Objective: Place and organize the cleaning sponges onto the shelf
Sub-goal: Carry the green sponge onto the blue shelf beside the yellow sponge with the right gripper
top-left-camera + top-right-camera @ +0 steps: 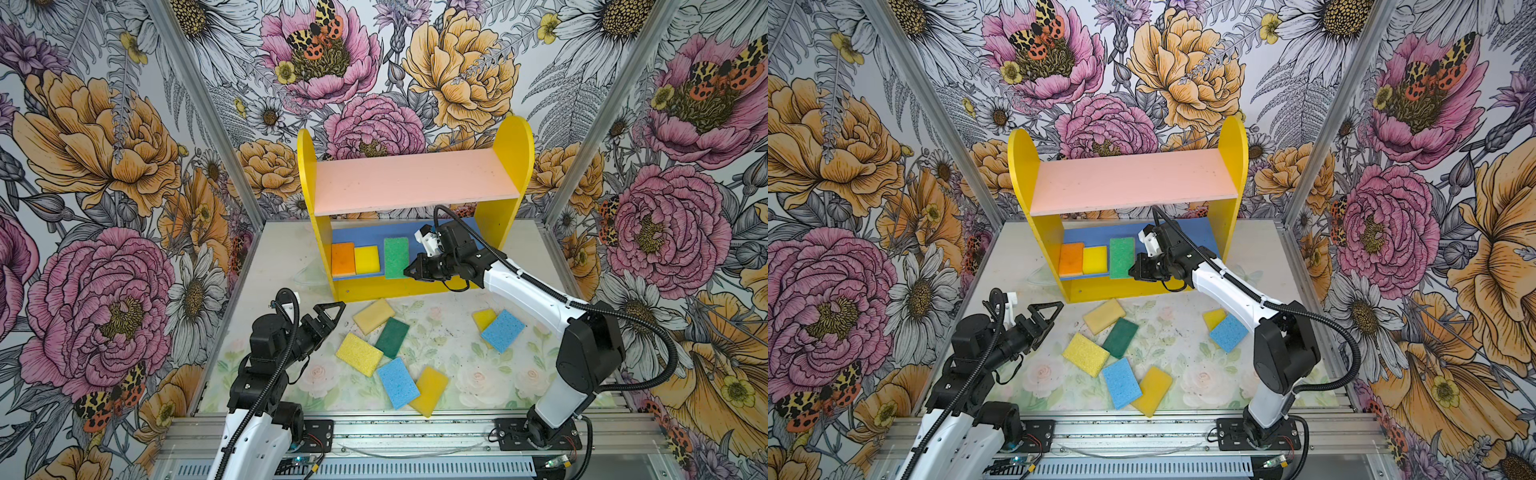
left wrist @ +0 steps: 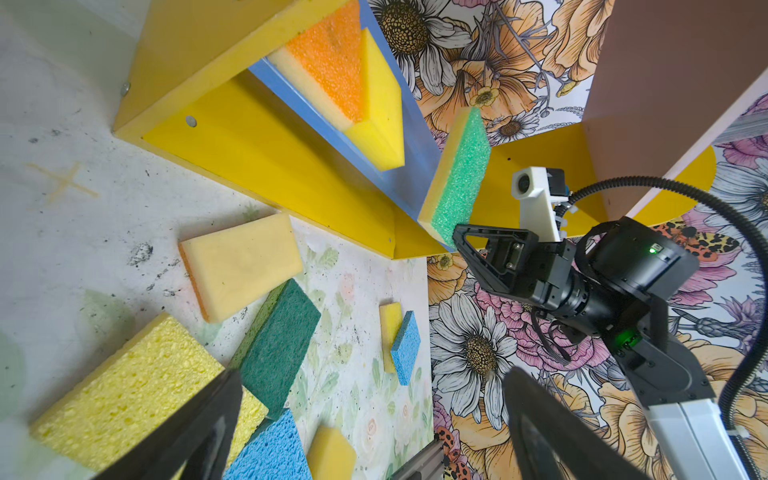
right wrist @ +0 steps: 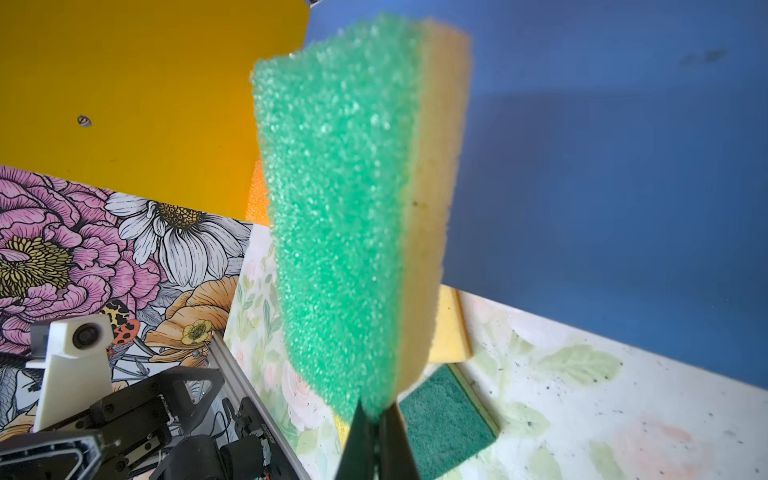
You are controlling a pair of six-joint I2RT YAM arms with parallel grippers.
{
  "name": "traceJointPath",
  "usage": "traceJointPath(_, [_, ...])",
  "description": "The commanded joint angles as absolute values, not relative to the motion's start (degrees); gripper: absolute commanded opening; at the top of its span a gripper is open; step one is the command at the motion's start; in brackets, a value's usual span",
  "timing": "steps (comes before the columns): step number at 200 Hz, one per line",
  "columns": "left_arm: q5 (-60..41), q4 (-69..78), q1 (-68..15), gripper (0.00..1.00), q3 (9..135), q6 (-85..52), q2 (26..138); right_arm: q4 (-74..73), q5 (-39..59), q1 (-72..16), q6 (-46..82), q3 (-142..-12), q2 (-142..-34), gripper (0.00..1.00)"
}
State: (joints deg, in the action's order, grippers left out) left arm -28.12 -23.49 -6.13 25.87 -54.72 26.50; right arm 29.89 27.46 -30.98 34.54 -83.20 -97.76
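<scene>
In both top views the shelf (image 1: pixel 515 143) (image 1: pixel 1233 141) stands at 12 o'clock on the table (image 1: pixel 282 257). On its blue lower board (image 1: pixel 370 230) lie an orange sponge (image 1: pixel 343 258) and, touching it at 3 o'clock, a yellow sponge (image 1: pixel 366 259). Just beside that, again at 3 o'clock, the right gripper (image 1: pixel 409 271) pinches the near end of a light green sponge (image 1: pixel 396 255). The left gripper (image 1: pixel 332 319), at 7 o'clock from the shelf, has its fingers spread and holds nothing. 7 loose sponges (image 1: pixel 398 382) (yellow, dark green, blue) lie on the table at 6 o'clock from the shelf.

In the left wrist view the left gripper's fingers (image 2: pixel 199 428) stand wide apart over a coarse yellow sponge (image 2: pixel 137 386) and a dark green sponge (image 2: pixel 276 340). The light green sponge is tilted at the board's front edge.

In the right wrist view the right gripper's fingers (image 3: pixel 361 440) press together on the light green sponge's end. Whether that sponge touches the board I cannot tell.
</scene>
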Motion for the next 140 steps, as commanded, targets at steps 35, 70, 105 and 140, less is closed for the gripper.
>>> traceJointPath(35, [-29.7,-24.9,-5.6,0.99,27.8,-52.4,28.0,34.0,28.5,-28.9,30.3,-86.8,-100.4,0.00])
traceJointPath(70, [-29.2,-25.7,-5.4,0.99,27.5,-52.7,26.9,34.0,30.2,-29.0,30.4,-88.4,-103.7,0.00])
traceJointPath(105, [-29.8,-26.1,-5.2,0.99,27.7,-52.5,27.0,34.1,30.2,-29.0,30.2,-91.2,-105.8,0.01])
traceJointPath(140, [-30.2,-26.3,-4.7,0.99,28.6,-51.9,28.3,34.4,31.3,-28.9,30.4,-94.9,-109.1,0.01])
